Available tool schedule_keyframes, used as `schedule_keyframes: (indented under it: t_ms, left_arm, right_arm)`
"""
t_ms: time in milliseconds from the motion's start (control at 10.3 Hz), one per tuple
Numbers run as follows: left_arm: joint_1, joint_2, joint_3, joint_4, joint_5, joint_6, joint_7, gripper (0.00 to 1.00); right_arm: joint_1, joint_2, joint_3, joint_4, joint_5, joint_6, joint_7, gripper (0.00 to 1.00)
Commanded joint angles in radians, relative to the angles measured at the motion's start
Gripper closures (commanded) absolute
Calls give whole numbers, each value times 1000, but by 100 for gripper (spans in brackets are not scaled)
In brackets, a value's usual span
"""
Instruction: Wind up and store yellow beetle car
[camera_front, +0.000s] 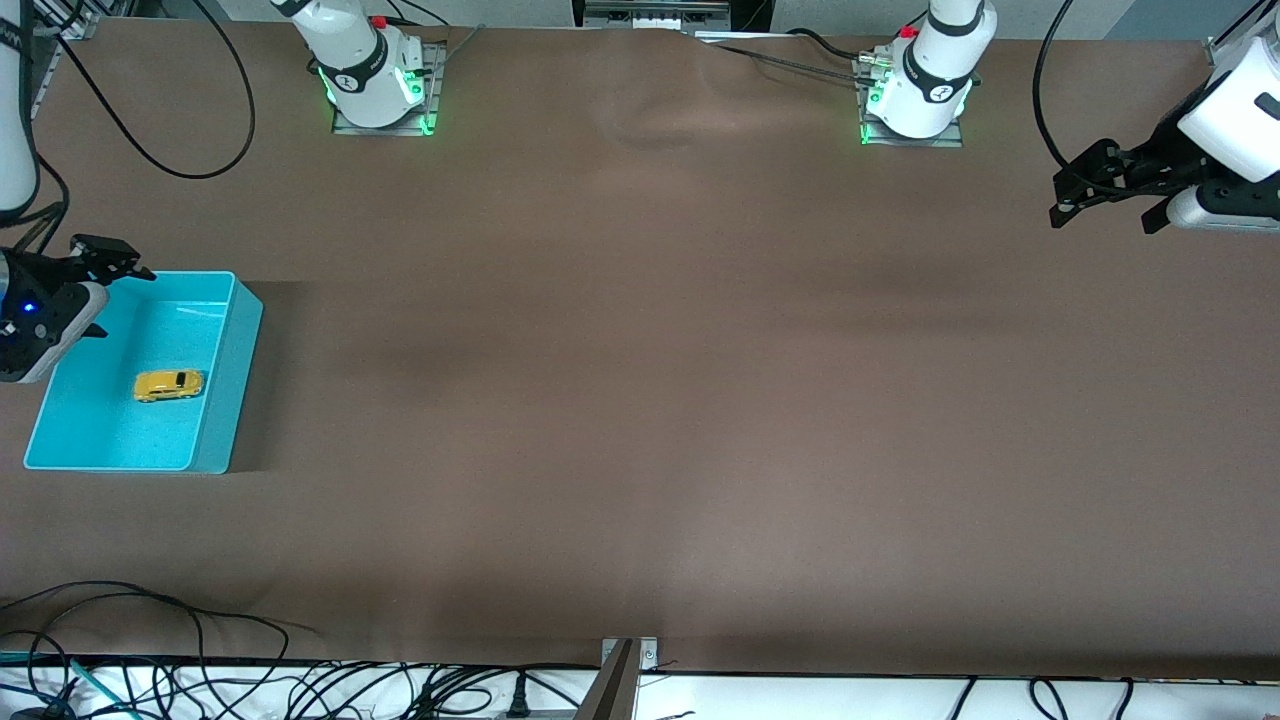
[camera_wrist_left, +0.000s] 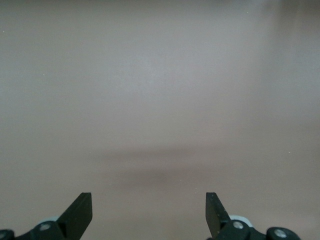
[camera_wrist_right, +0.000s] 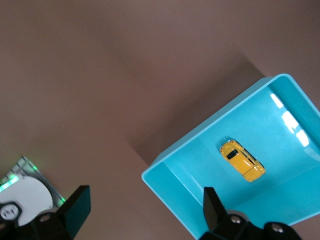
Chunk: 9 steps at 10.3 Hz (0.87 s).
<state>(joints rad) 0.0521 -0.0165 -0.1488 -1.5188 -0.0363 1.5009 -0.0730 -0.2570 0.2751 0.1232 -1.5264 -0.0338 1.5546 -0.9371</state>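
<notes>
The yellow beetle car (camera_front: 169, 384) lies on its wheels inside the turquoise bin (camera_front: 238, 372) at the right arm's end of the table. It also shows in the right wrist view (camera_wrist_right: 242, 160), inside the bin (camera_wrist_right: 175, 185). My right gripper (camera_front: 105, 258) is open and empty, up in the air over the bin's corner that is farthest from the front camera. My left gripper (camera_front: 1105, 190) is open and empty, held above bare table at the left arm's end; its wrist view shows only the tabletop between its fingertips (camera_wrist_left: 80, 210).
The brown table (camera_front: 640, 400) is bare between the bin and the left gripper. The arm bases (camera_front: 380, 80) stand along the table's edge farthest from the front camera. Cables (camera_front: 200, 680) lie along the edge nearest to it.
</notes>
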Motion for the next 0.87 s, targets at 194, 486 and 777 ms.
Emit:
schedule_keyframes:
  t_ms: [194,486,777]
  left_arm:
    - [8,1,-3,20,-21,-21,-1,0]
    - [8,1,-2,20,-19,-21,-1,0]
    - [8,0,0,20,-19,-21,-1,0]
  right_arm:
    - [-8,-88,79,-4,34,-37,344,0]
    - [-2,-154,118,-8,35,-53,614,0]
    - [16,-230,115,-70,41,-30,832,0]
